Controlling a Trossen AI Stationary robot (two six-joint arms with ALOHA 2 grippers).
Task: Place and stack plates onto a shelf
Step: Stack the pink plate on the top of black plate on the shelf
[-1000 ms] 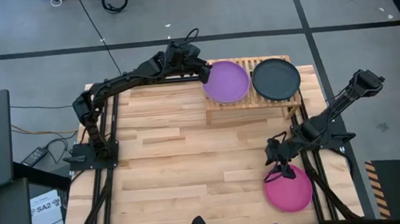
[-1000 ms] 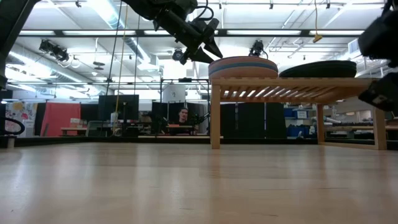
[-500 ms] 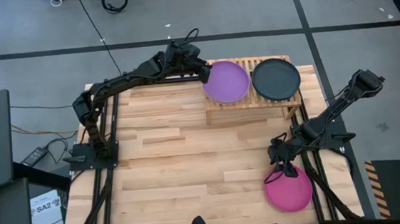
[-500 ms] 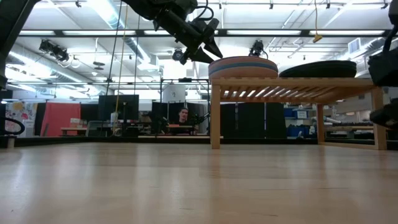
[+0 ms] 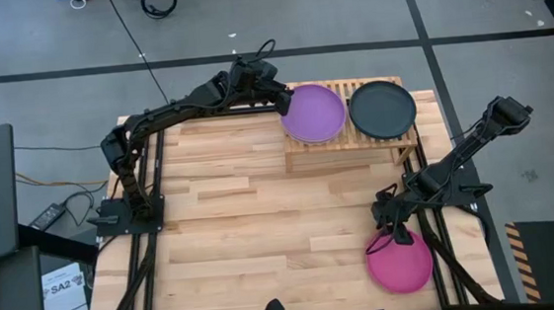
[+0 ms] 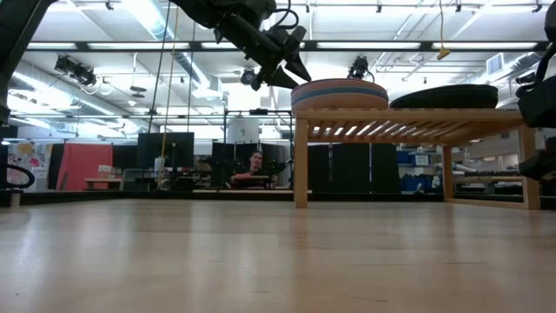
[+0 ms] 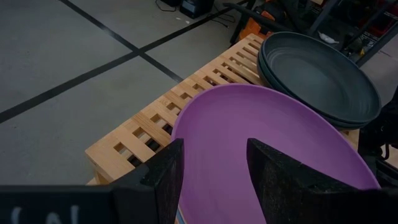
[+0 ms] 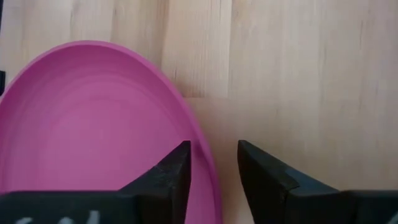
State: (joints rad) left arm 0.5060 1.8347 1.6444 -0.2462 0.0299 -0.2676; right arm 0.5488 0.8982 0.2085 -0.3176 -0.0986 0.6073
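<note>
- Left gripper hangs at the back left end of the shelf, at the rim of the purple plate. In the left wrist view its fingers stand apart over that plate's near edge, holding nothing.
- The purple plate tops a stack on the shelf's left half; the low view shows peach and blue layers under it.
- On the shelf's right half lies the black plate, just beside the purple one; the left wrist view shows a second dark rim under it, so it is a stack too.
- A person sits in the room far behind the table, seen just left of the shelf in the low view.
- Right gripper is down at the pink plate, which lies flat on the table near the front right corner.
- In the right wrist view its fingers straddle the pink plate's rim, one inside, one outside, with a gap between; I cannot tell whether they press on it.
</note>
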